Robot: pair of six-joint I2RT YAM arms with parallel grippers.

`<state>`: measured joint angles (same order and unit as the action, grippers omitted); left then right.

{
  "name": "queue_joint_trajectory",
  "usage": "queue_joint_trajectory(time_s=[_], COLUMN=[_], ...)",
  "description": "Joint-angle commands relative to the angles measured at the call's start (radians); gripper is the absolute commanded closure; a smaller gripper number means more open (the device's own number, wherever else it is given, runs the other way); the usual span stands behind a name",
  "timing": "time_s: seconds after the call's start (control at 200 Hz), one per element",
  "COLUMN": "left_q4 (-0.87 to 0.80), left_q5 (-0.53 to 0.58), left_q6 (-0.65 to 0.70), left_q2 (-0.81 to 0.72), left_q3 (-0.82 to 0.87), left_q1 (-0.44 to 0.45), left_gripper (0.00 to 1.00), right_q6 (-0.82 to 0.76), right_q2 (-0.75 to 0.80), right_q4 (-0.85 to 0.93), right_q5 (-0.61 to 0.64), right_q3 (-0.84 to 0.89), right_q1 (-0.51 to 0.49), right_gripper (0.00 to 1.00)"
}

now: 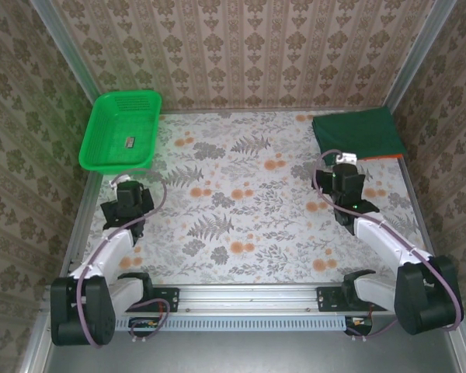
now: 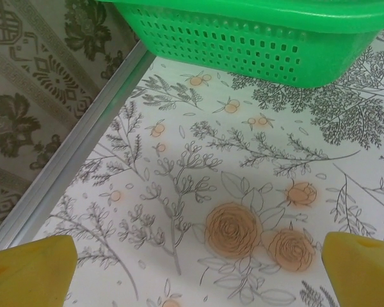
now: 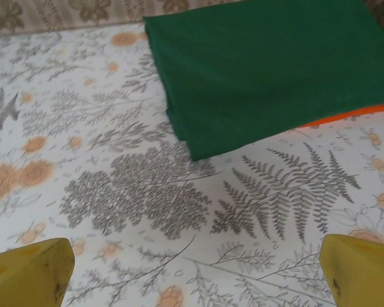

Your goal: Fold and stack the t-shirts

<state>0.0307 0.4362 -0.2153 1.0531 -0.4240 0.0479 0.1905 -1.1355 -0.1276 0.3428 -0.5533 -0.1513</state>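
Dark forest-green folded cotton t-shirt (image 3: 269, 70): atop bright orange t-shirt (image 3: 355, 113), 12 o'clock from right gripper (image 3: 195, 272), apart.
Jaws of right gripper: wide, empty.
Jaws of left gripper (image 2: 195, 272): wide, empty.

Beyond the right gripper (image 3: 193, 275), the orange t-shirt (image 3: 371, 111) lies almost wholly hidden beneath the green t-shirt (image 3: 269, 64), one edge showing.

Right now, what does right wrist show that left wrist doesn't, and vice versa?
Right wrist, not left: the folded dark green t-shirt lying on the orange t-shirt, whose edge peeks out beneath. Left wrist, not right: the green mesh basket and the metal edge rail. Shared: the floral table cover; left fingers and right fingers, both yellow, spread wide, nothing between.
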Motion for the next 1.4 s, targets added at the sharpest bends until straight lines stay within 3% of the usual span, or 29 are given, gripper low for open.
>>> queue_joint_trajectory(time_s=[0.0, 0.09, 0.26, 0.36, 0.5, 0.73, 0.89, 1.01, 1.14, 1.395], left_q4=[0.183, 0.181, 0.211, 0.261, 0.326, 0.462, 0.447, 0.498, 0.556, 0.707], left_q5=[-0.058, -0.052, -0.085, -0.164, -0.191, -0.208, -0.326, -0.350, -0.297, -0.248], left_q6=[0.004, -0.017, 0.038, 0.067, 0.101, 0.150, 0.193, 0.237, 0.292, 0.260], left_q2=[-0.001, -0.010, 0.015, 0.052, 0.156, 0.365, 0.469, 0.470, 0.464, 0.439], left_q3=[0.060, 0.077, 0.068, 0.061, 0.015, -0.101, -0.184, -0.157, -0.126, -0.026], left_q1=[-0.019, -0.033, -0.057, -0.079, -0.079, -0.075, -0.059, -0.033, 0.024, 0.017], left_gripper=[0.00, 0.00, 0.00, 0.00, 0.00, 0.00, 0.00, 0.00, 0.00, 0.00], right_q6=[0.018, -0.022, -0.020, -0.032, -0.055, -0.100, -0.107, -0.110, -0.106, -0.124], right_q2=[0.091, 0.191, 0.317, 0.424, 0.471, 0.263, 0.038, -0.082, -0.121, -0.247], right_q4=[-0.098, -0.143, -0.054, -0.047, -0.104, -0.382, -0.523, -0.627, -0.630, -0.809], right_q5=[-0.067, -0.075, -0.076, -0.105, -0.085, -0.084, -0.120, -0.165, -0.219, -0.310], right_q3=[0.080, 0.169, 0.293, 0.341, 0.383, 0.385, 0.311, 0.274, 0.248, 0.250], right_q1=[0.029, 0.035, 0.048, 0.050, 0.054, 0.077, 0.108, 0.125, 0.143, 0.168], right_gripper=[0.00, 0.01, 0.01, 0.01, 0.01, 0.01, 0.01, 0.00, 0.01, 0.01])
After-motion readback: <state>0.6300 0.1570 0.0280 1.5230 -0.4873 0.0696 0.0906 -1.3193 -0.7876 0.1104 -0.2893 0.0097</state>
